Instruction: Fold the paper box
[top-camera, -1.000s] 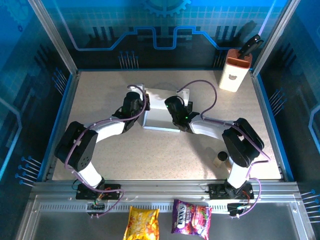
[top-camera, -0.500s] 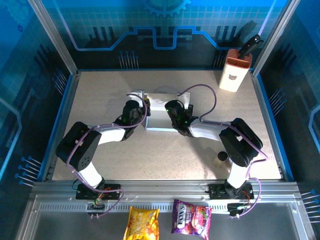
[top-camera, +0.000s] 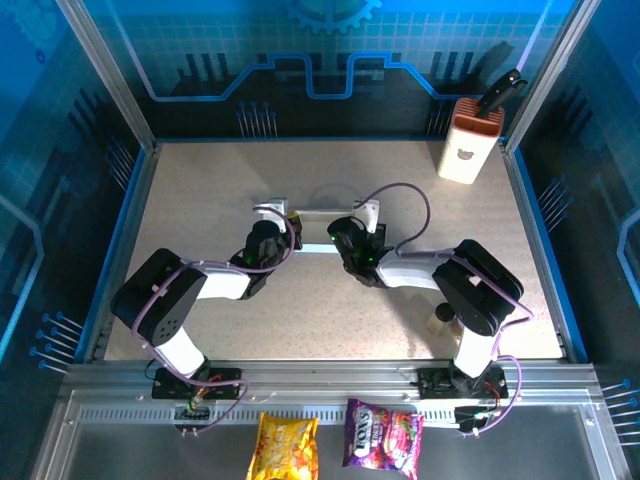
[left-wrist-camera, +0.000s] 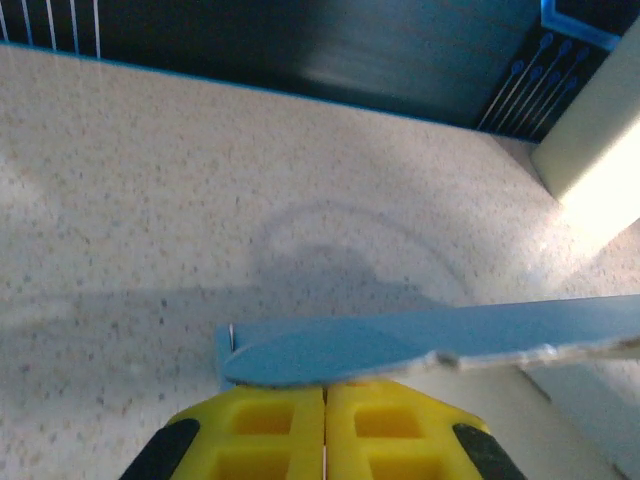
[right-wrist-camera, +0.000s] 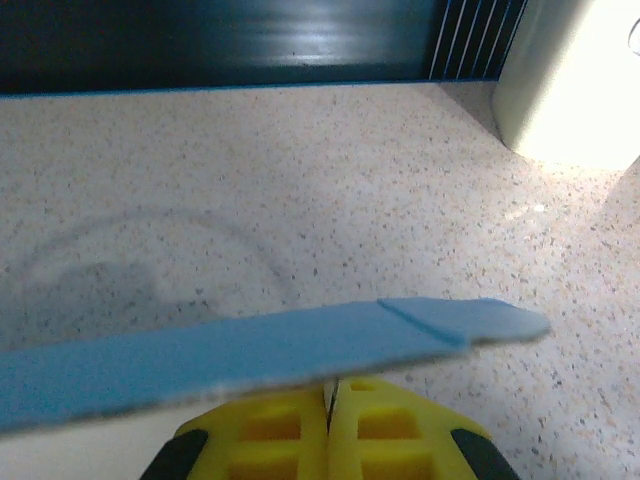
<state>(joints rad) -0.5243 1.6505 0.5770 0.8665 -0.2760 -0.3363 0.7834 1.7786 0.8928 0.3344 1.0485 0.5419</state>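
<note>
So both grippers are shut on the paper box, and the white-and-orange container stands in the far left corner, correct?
No. The white-and-orange container stands in the far right corner, as the top external view shows. The left gripper and the right gripper are indeed shut on the paper box.

Left gripper (left-wrist-camera: 324, 400) and right gripper (right-wrist-camera: 328, 400) pinched closed, arms low

Speckled tan table (top-camera: 200, 190) w/ blue walls (top-camera: 200, 50) on 3 sides, lines drawn on them. Silver rail (top-camera: 320, 385) runs along near edge.
</note>
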